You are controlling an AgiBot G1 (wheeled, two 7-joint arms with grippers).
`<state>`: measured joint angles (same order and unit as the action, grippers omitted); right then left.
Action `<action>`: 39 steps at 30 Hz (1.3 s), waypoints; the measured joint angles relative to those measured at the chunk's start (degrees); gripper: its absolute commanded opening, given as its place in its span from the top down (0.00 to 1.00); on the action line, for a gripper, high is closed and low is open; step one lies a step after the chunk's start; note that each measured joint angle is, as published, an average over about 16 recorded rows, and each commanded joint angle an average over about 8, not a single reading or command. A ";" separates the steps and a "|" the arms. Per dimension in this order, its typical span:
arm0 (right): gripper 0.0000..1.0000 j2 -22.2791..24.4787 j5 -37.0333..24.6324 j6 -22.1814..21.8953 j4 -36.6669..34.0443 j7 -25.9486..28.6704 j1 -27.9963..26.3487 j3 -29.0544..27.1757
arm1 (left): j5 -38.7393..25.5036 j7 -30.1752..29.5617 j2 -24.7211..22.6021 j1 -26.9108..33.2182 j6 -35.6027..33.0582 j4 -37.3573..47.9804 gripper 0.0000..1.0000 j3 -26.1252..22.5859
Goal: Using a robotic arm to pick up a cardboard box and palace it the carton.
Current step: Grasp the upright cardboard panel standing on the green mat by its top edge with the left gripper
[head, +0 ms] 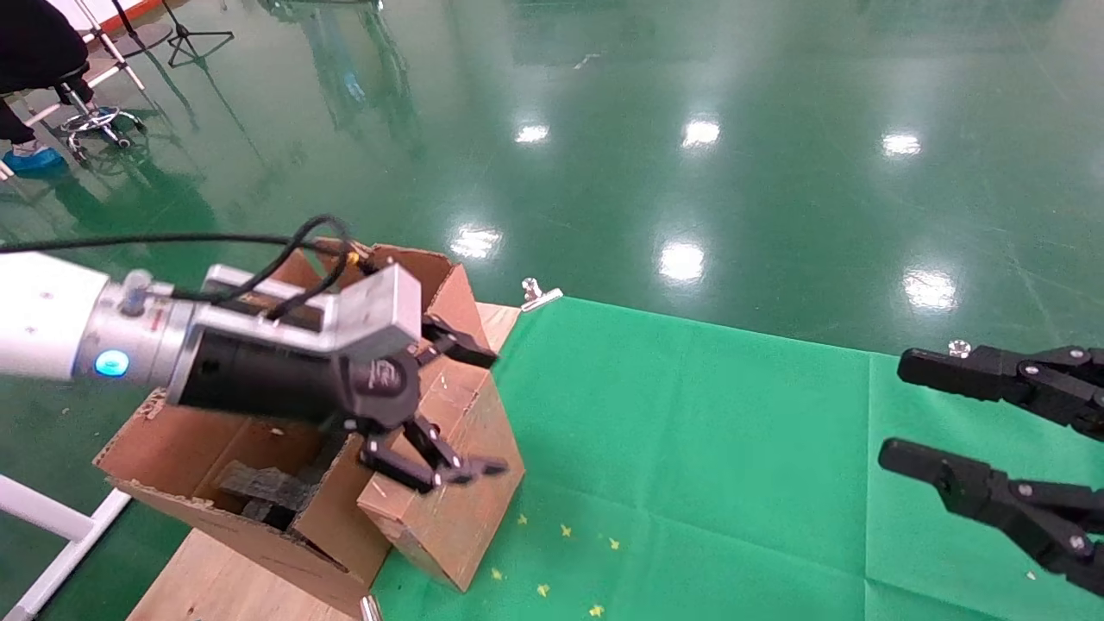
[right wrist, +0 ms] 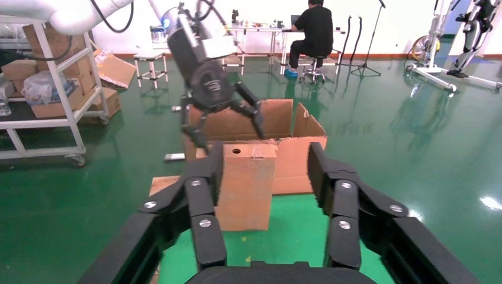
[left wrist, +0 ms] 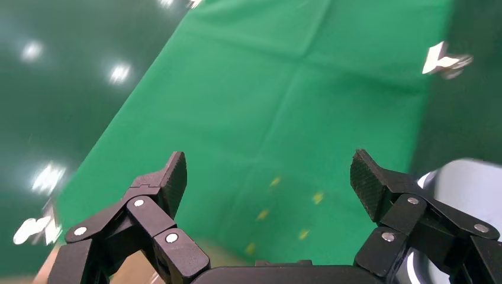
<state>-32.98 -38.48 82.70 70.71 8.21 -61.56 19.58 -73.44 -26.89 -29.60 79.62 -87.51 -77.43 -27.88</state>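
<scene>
no readable text, only an unreadable round emblem on left tool

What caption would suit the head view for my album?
Left pincer hangs open above the cardboard box leaning on the carton; right pincer is closing.

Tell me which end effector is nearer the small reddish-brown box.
Left. The left end effector hangs open just above the box, which leans against the carton. The right end effector is closing, far across the green cloth.
</scene>
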 measured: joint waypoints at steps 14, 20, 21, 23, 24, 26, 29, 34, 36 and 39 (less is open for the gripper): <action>1.00 0.00 0.00 0.00 0.00 0.00 0.00 0.00 | -18.26 -26.48 -3.62 11.39 -1.74 0.14 0.00 -10.93; 1.00 0.00 0.00 0.00 0.00 0.00 0.00 0.00 | -24.11 -37.30 -5.48 15.09 -1.93 0.00 0.00 -16.24; 1.00 0.00 0.00 0.00 0.00 0.00 0.00 0.00 | -24.72 -38.73 -5.75 15.55 -1.86 -0.03 0.00 -17.00; 1.00 0.00 0.00 0.00 0.00 0.00 0.00 0.00 | -25.57 -41.34 -6.18 16.31 -1.62 -0.08 0.00 -18.34; 1.00 0.00 0.00 0.00 0.00 0.00 0.00 0.00 | -25.86 -42.47 -6.35 16.62 -1.47 -0.10 0.00 -18.93; 1.00 0.00 0.00 0.00 0.00 0.00 0.00 0.00 | -26.19 -44.41 -6.60 17.08 -1.11 -0.14 0.00 -19.91; 1.00 0.00 0.00 0.00 0.00 0.00 0.00 0.00 | -26.03 -46.52 -6.70 17.46 -0.51 -0.16 0.00 -20.87; 1.00 0.00 0.00 0.00 0.00 0.00 0.00 0.00 | -24.04 -48.18 -5.97 17.62 0.52 -0.12 0.00 -21.06; 1.00 0.00 0.00 0.00 0.00 0.00 0.00 0.00 | -23.29 -48.40 -5.53 17.74 0.83 -0.11 0.00 -20.91; 1.00 0.00 0.00 0.00 0.00 0.00 0.00 0.00 | -22.50 -48.56 -5.03 17.88 1.10 -0.10 0.00 -20.82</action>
<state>-32.97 -38.47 82.70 70.71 8.21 -61.56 19.58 -95.94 -75.45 -34.64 97.50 -86.41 -77.54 -48.70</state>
